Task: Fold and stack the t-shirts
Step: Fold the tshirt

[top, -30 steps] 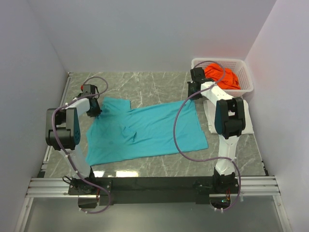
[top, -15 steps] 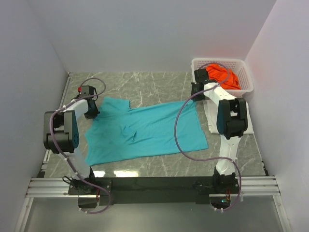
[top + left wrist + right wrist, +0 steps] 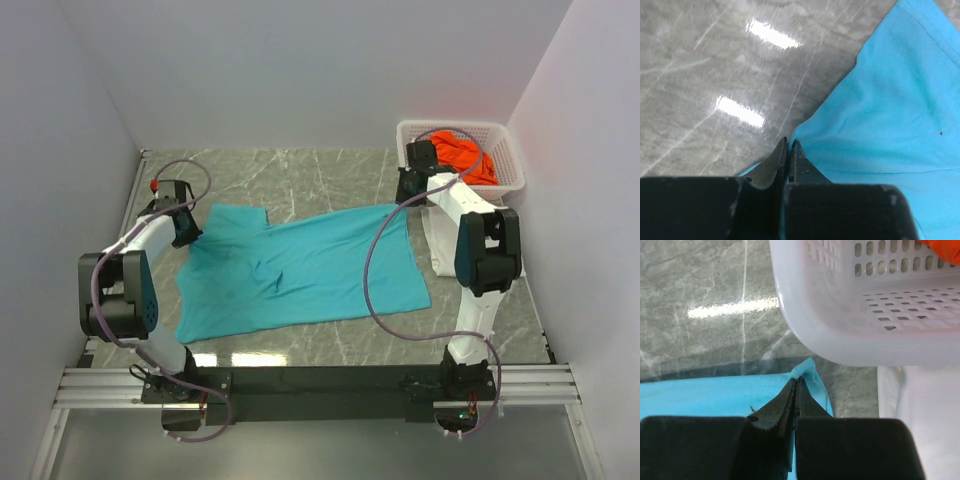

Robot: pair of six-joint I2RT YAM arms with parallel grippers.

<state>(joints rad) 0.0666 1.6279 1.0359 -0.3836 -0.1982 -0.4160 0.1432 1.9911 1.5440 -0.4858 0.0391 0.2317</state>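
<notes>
The teal t-shirt [image 3: 300, 270] lies spread on the marble table. My left gripper [image 3: 186, 228] is shut on its far left edge, beside the sleeve; the left wrist view shows teal cloth [image 3: 880, 110] pinched between the closed jaws of that gripper [image 3: 789, 145]. My right gripper [image 3: 405, 192] is shut on the shirt's far right corner, which bunches up at the jaw tips of that gripper [image 3: 796, 381] in the right wrist view, with the rest of the shirt [image 3: 705, 397] below. The orange t-shirt [image 3: 462, 156] lies in the basket. A white t-shirt [image 3: 515, 255] lies folded under the right arm.
The white lattice basket [image 3: 512, 175] stands at the far right corner, and its wall [image 3: 850, 325] is just beyond my right gripper. Grey walls close in on the left, back and right. A metal rail [image 3: 320, 380] runs along the near edge.
My left gripper has risen a little with the shirt's edge. My right gripper has risen slightly.
</notes>
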